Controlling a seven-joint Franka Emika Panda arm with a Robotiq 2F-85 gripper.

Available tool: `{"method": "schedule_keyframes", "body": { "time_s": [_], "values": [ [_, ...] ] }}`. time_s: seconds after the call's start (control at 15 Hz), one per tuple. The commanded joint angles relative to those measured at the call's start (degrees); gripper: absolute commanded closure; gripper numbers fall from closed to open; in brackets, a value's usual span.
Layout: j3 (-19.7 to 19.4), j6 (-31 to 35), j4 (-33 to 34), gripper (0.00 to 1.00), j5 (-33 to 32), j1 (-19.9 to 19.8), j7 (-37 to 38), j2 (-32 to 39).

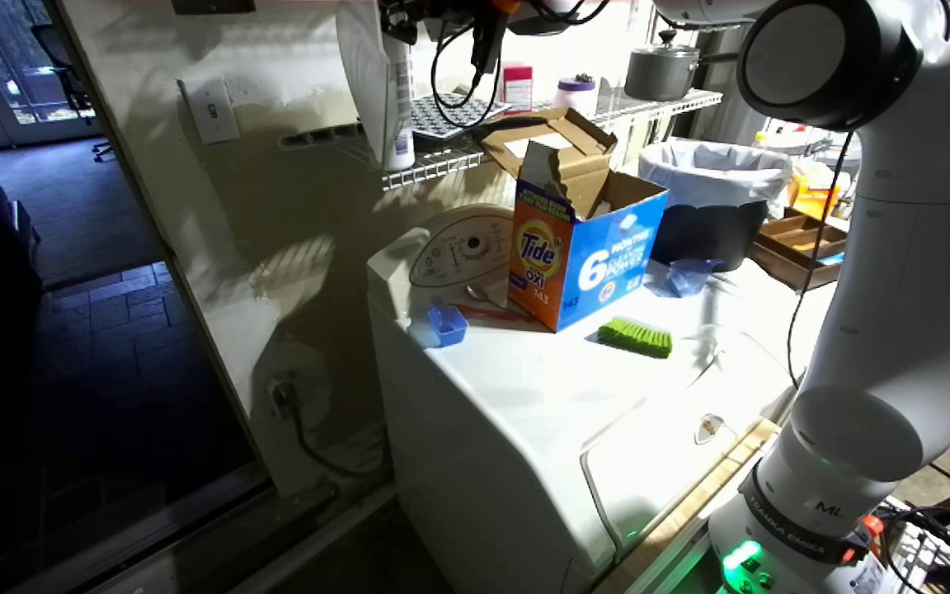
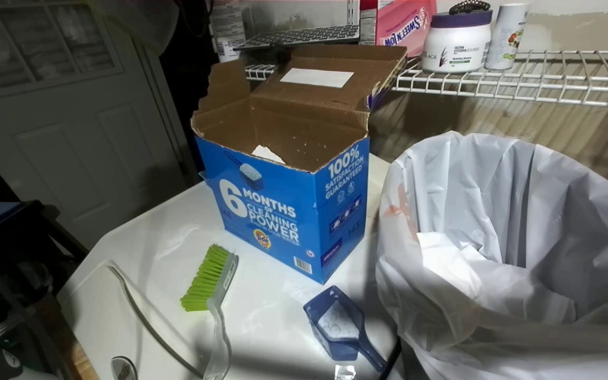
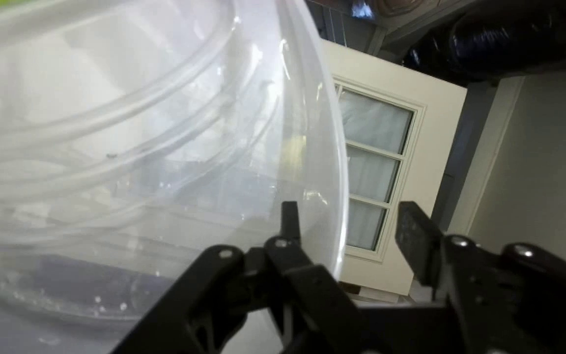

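Washer (image 1: 516, 396) and Tide box (image 1: 574, 256) mark a home laundry.

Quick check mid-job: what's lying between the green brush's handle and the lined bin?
A blue scoop lies between the green brush's handle and the lined bin; it shows there in both exterior views.

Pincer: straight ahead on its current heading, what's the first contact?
Likely the ridged translucent plastic piece, whose curved edge shows in the gap of the open pincer, wrist view; depth is unclear. If it clears that, the windowed door behind.
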Motion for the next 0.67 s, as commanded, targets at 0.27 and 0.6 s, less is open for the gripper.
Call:
{"method": "schedule_keyframes", "body": {
  "time_s": [0.27, 0.6],
  "values": [
    [0.2, -0.4, 1.0, 1.0, -1.3, -0.5, 1.7, -0.1],
    [0.4, -1.9, 1.0, 0.98, -1.2, -0.5, 1.7, 0.0]
  ]
}}
